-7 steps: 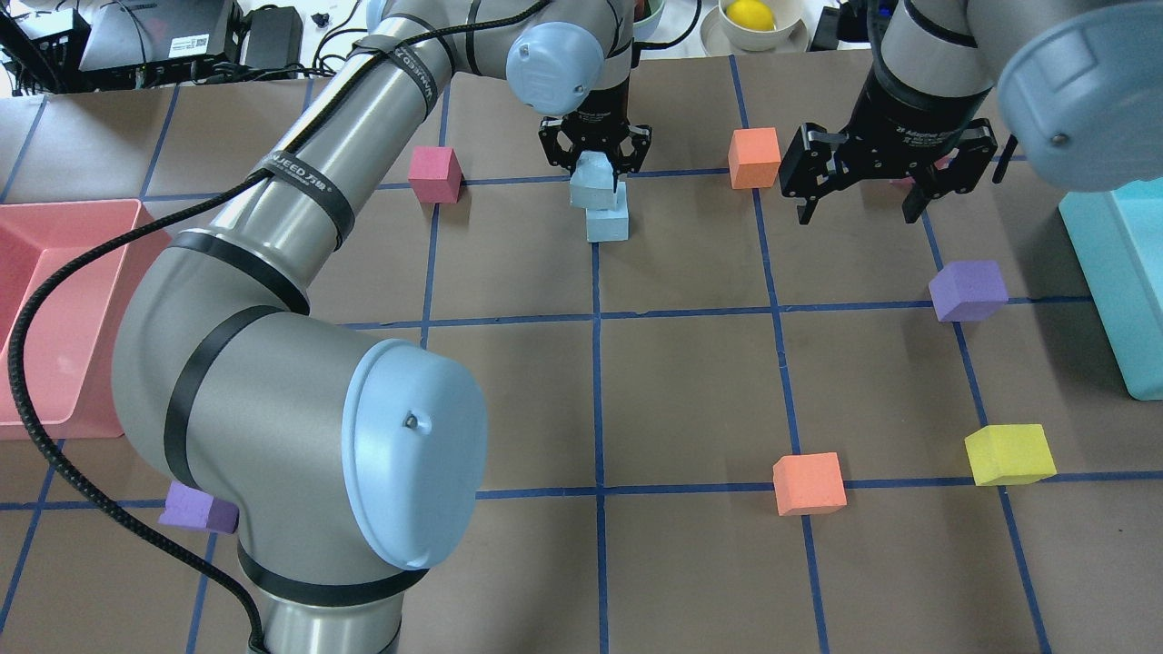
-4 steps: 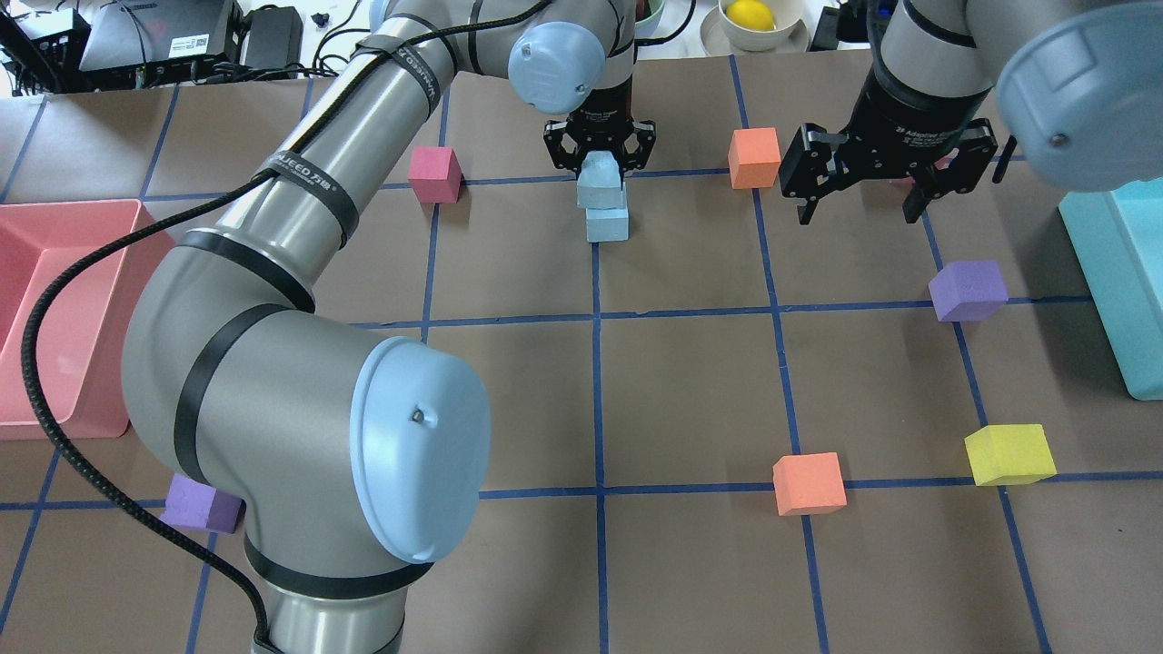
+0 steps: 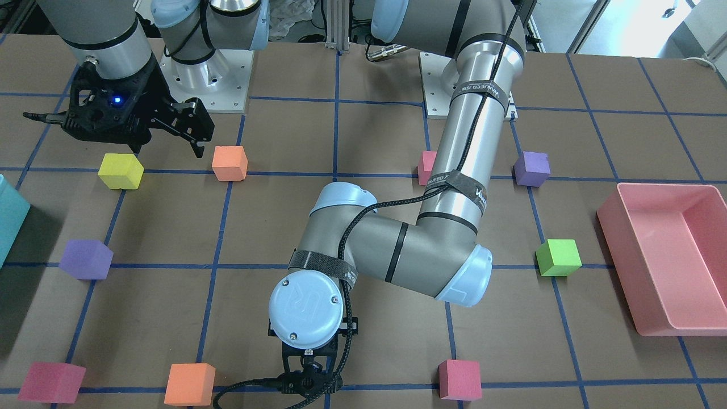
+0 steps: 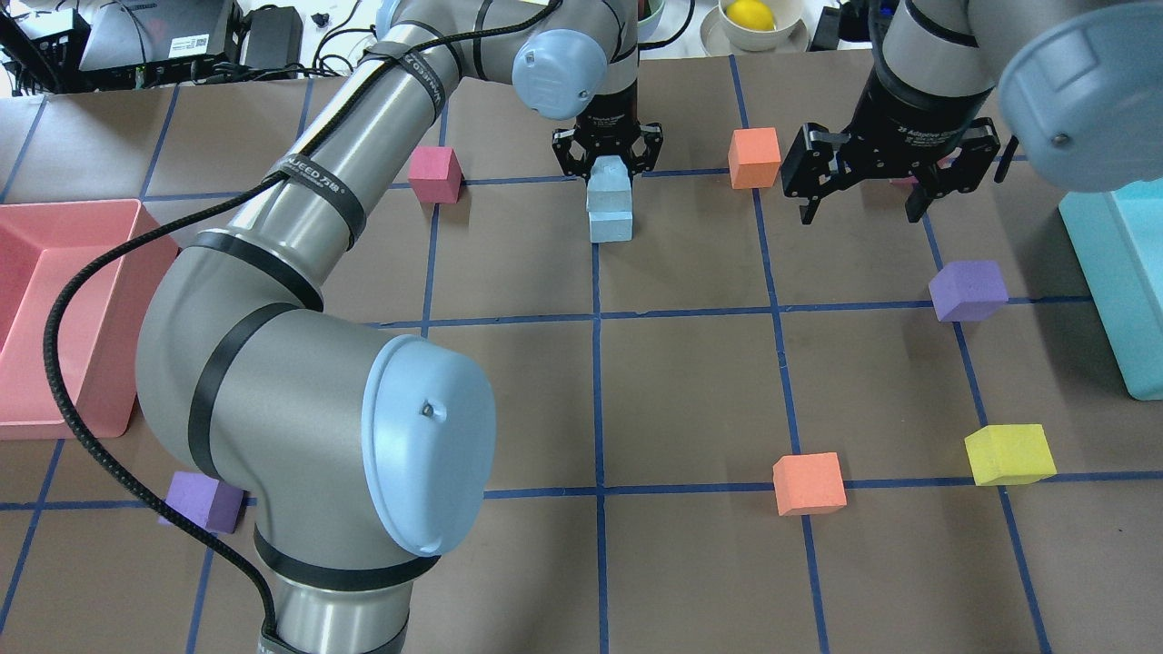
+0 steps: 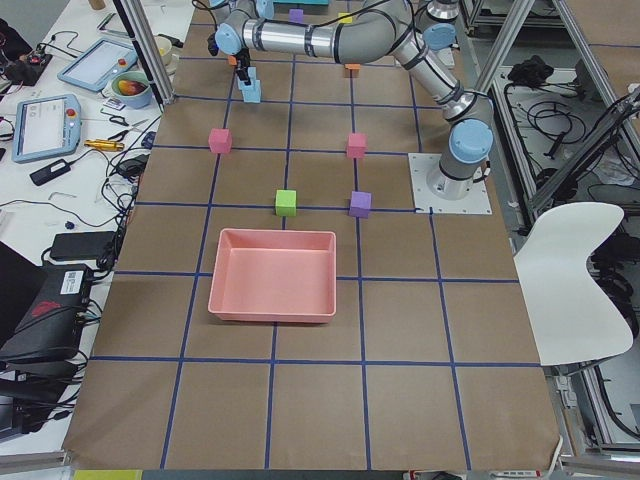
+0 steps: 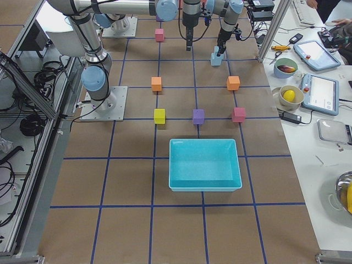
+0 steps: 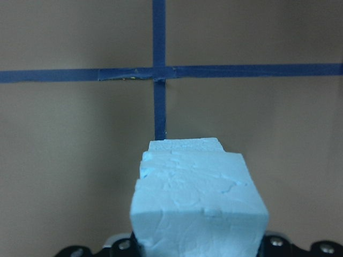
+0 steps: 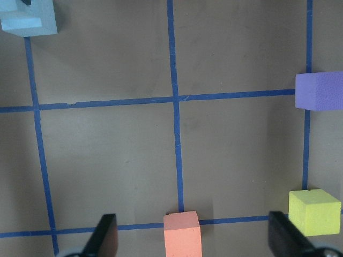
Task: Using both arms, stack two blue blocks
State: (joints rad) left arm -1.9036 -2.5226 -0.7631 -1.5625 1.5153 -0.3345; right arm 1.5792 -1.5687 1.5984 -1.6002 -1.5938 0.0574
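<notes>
Overhead exterior shows my left claw (image 4: 609,166) clamped on the top blue block (image 4: 607,189), set on or just above the bottom block (image 4: 611,227) far across the desk (image 4: 690,381), so I judge only release is left, while the right claw (image 4: 859,209) hangs open and empty

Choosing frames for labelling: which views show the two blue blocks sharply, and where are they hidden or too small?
Overhead: upper block and lower block are crisp and evenly lit. Left wrist: the upper block fills the foreground, cracks legible, only a sliver of the lower one behind it. Front-facing: neither shows. Side views: both tiny.
</notes>
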